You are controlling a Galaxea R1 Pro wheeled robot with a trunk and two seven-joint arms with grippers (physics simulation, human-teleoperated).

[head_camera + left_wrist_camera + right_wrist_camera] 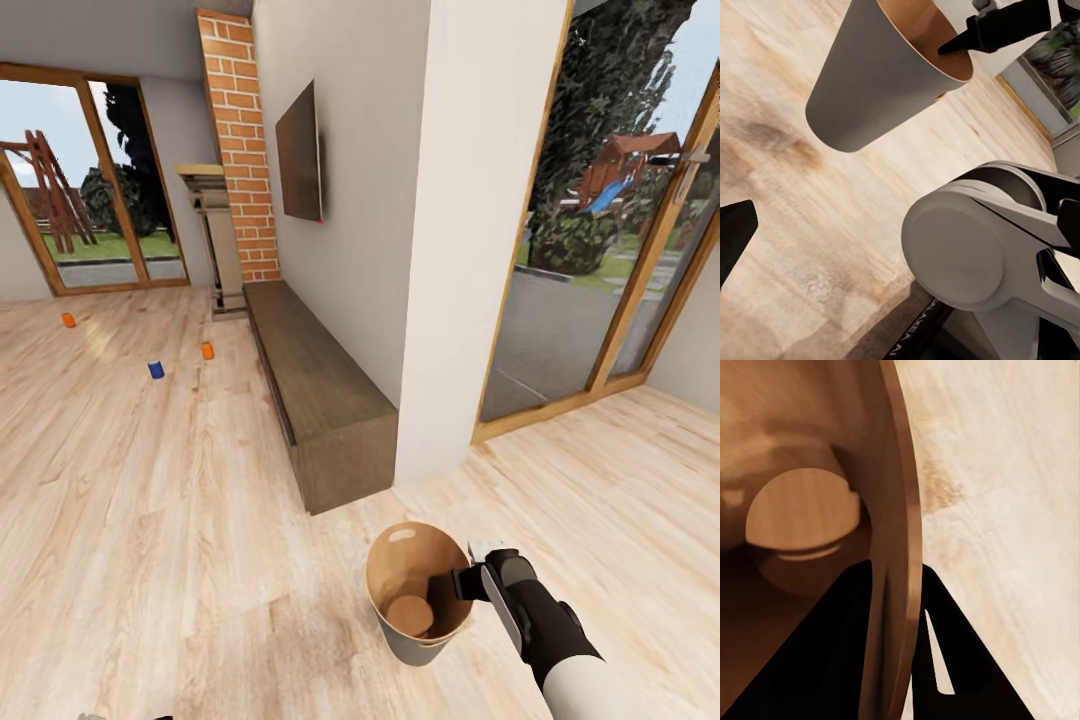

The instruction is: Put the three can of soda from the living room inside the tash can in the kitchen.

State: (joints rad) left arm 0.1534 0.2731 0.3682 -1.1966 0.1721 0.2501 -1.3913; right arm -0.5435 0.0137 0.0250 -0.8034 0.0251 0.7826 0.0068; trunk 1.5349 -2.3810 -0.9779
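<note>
Three cans of soda are seen standing upright on the plank floor of the living room, well ahead and to the left of the robot: an orange can (68, 320) nearest the glass doors, a second orange can (207, 351) close to the long dark-wood cabinet (320, 400), and a blue can (156, 370) between them and slightly nearer. The trash can (420, 640) is held aloft at the lower middle of the head view by the right gripper (468, 582), whose fingers (945, 652) are closed across the rim wall, one inside and one outside. The bucket is empty and roughly upright, its mouth upward. From that gripper the cans lie far off to the front-left, so a drive across the floor is judged necessary before any pick. The left arm is judged the free one. Of the left gripper, both dark fingertips are caught far apart in its own wrist view, so it is open. No label or writing can be read on the cans or bucket.
</note>
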